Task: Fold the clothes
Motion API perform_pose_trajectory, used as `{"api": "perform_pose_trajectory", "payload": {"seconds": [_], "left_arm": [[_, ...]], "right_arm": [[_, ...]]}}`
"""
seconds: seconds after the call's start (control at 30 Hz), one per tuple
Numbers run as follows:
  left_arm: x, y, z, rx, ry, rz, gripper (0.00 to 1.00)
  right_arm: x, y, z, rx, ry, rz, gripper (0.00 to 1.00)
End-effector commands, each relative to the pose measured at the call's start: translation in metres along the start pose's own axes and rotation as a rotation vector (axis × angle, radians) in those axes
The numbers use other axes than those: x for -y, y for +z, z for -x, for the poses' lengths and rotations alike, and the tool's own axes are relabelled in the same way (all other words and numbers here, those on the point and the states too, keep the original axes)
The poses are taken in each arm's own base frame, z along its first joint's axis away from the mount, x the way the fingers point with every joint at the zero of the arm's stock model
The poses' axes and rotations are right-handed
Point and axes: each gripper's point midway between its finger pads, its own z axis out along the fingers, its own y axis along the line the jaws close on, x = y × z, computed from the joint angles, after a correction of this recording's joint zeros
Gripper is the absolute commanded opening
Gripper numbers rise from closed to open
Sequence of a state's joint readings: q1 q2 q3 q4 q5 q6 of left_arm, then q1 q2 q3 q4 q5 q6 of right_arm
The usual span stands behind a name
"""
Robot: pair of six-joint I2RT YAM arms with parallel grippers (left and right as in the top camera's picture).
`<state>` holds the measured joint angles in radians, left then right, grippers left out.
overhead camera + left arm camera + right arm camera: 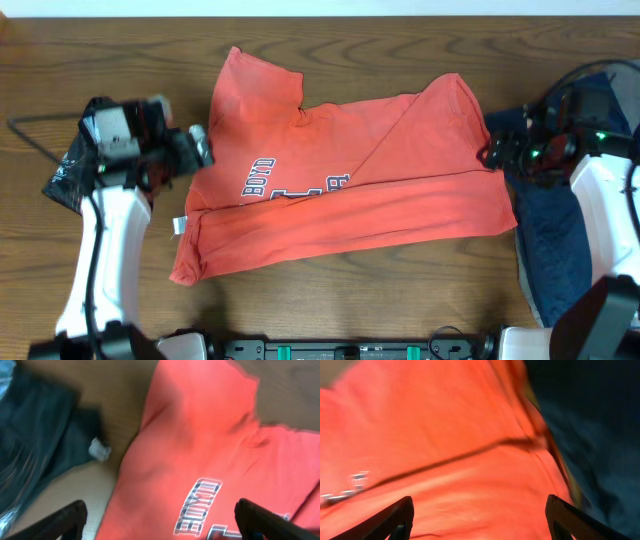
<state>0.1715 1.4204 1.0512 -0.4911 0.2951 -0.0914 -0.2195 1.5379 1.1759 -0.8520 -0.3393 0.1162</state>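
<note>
While we look down from overhead, the coral-red T-shirt [340, 190] lies spread across the middle of the wooden table [120, 290], its length running left to right. One sleeve [255, 80] pokes up toward the far edge, and a triangular flap [430, 130] at its right end is turned over the body along a slanting crease. We can read the dark "BOYD" lettering [258, 177] near the shirt's left end, and a small white tag [179, 225] sticks out at the left hem. Over to the left gripper [200, 145]: it hovers at the shirt's left edge, and in its wrist view the two fingers [60, 522] stand wide apart with nothing clamped between them, the lettering [200, 505] right below. The right gripper [490, 152] sits at the shirt's right edge, its fingers [390, 520] likewise spread wide over red cloth [435, 450], gripping nothing. Beside the left arm lies a black garment [65, 175]. On the right, a navy blue garment [545, 240] touches the shirt's edge.
</note>
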Motion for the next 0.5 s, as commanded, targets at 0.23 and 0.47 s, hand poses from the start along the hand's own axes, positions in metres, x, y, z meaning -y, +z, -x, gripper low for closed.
{"api": "perform_pose_trajectory", "payload": {"seconds": [0.23, 0.47], "left_arm": [[0.015, 0.107, 0.077, 0.053, 0.142, -0.078, 0.98], [0.01, 0.177, 0.087, 0.068, 0.153, -0.134, 0.98]], "right_arm": [[-0.035, -0.001, -0.013, -0.048, -0.11, 0.1, 0.82], [-0.041, 0.0, -0.016, -0.058, -0.125, 0.104, 0.8]]}}
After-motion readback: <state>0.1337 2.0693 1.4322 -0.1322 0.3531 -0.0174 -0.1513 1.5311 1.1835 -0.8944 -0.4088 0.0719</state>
